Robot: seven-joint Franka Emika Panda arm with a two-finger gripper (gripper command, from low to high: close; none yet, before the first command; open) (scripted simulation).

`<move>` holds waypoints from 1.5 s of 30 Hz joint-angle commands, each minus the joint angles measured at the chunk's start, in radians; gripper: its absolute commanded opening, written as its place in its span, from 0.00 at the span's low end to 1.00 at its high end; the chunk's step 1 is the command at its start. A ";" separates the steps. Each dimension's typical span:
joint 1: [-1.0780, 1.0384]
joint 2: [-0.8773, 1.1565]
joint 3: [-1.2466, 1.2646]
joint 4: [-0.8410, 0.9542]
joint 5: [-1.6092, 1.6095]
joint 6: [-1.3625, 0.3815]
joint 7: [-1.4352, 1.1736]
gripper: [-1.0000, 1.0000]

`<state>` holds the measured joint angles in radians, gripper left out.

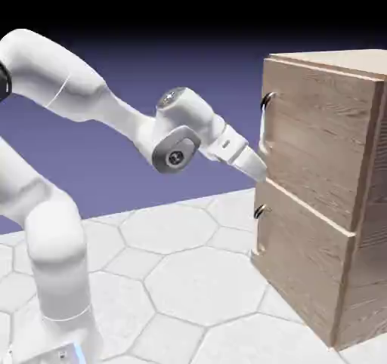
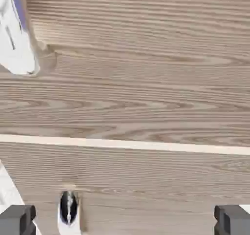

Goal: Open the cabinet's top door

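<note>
The light-brown wood-grain cabinet stands at the exterior view's right. Its top door looks flush and carries a curved silver handle at its left edge. My gripper hovers just below that handle, close to the seam above the lower panel. In the hand view the top door fills the upper part, its silver handle at the top left. My gripper is open, its grey fingertips wide apart with wood and the lower panel's handle between them. It holds nothing.
The lower panel's darker handle sits under my gripper and shows in the hand view near the left fingertip. A pale seam divides the two panels. The hex-patterned tabletop stretches in front of the cabinet.
</note>
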<state>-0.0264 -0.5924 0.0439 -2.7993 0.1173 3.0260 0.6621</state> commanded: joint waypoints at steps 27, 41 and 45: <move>-0.384 -0.224 0.440 0.107 1.174 -0.111 -0.790 1.00; -0.584 -0.340 0.668 0.162 1.783 -0.168 -1.199 1.00; -0.641 -0.373 0.733 0.178 1.957 -0.184 -1.316 1.00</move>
<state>-0.6671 -0.9656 0.7770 -2.6212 2.0747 2.8416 -0.6537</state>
